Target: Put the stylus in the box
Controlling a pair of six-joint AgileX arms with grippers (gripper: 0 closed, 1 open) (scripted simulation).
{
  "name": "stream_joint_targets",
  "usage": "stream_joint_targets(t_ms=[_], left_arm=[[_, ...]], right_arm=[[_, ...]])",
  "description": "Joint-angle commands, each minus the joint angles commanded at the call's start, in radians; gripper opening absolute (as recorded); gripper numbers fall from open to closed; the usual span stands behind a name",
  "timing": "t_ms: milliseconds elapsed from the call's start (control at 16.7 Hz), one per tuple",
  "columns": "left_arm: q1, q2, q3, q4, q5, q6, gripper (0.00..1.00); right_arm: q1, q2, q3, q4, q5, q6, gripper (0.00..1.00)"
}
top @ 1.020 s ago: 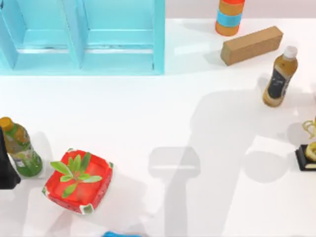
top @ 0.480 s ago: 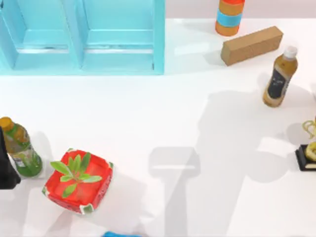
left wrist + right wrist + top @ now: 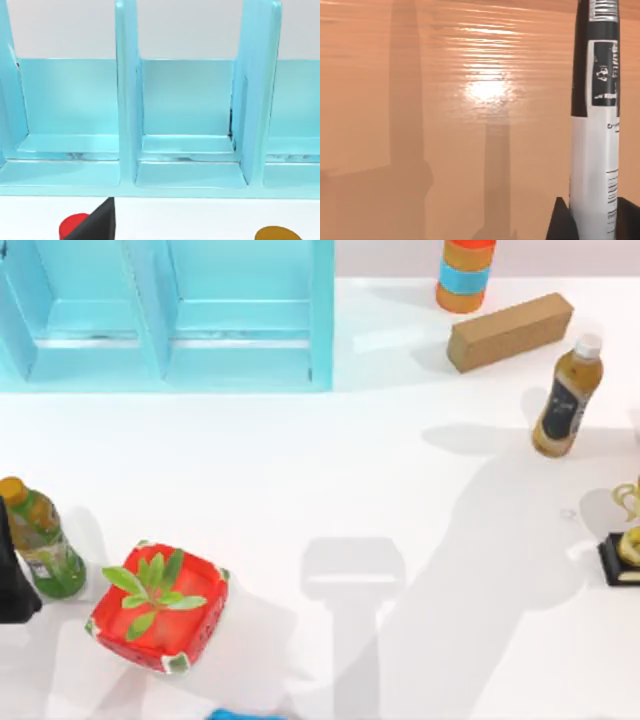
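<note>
Right now the right claw (image 3: 587, 220) is clenched on the stylus (image 3: 594, 125): in the right wrist view two dark fingers (image 3: 559, 222) sit on either side of the white barrel, and the pen rises straight up from between them, its black upper part carrying a small printed label. Behind it is a glossy orange-brown surface with a bright glare spot.

Over on the left side, the left arm (image 3: 12, 585) is parked at the table's left edge, just beside a green bottle (image 3: 40, 538); whether its claw is released or clenched cannot be told. Ahead of that claw in the left wrist view stands the box (image 3: 127, 100), light cyan, its upright dividers splitting it into open compartments.

From above, the box (image 3: 322, 315) sits at the far left of the table (image 3: 300, 470), with a red container (image 3: 160, 605) of green leaves near the green bottle. A brown block (image 3: 510, 332) and a tea bottle (image 3: 566, 397) lie at the far right.
</note>
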Motion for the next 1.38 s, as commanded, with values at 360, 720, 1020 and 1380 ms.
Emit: stream_joint_targets(t_ms=[360, 720, 1020, 1380], left_arm=[[0.000, 0.000, 0.000, 0.000, 0.000, 0.000, 1.00], [0.000, 0.000, 0.000, 0.000, 0.000, 0.000, 1.00], [0.000, 0.000, 0.000, 0.000, 0.000, 0.000, 1.00], [0.000, 0.000, 0.000, 0.000, 0.000, 0.000, 1.00]], right_arm=[[-0.002, -0.008, -0.018, 0.018, 0.001, 0.001, 0.08], [-0.002, -0.008, -0.018, 0.018, 0.001, 0.001, 0.53], [-0.002, -0.008, -0.018, 0.018, 0.001, 0.001, 0.90], [-0.002, -0.008, -0.018, 0.018, 0.001, 0.001, 1.00]])
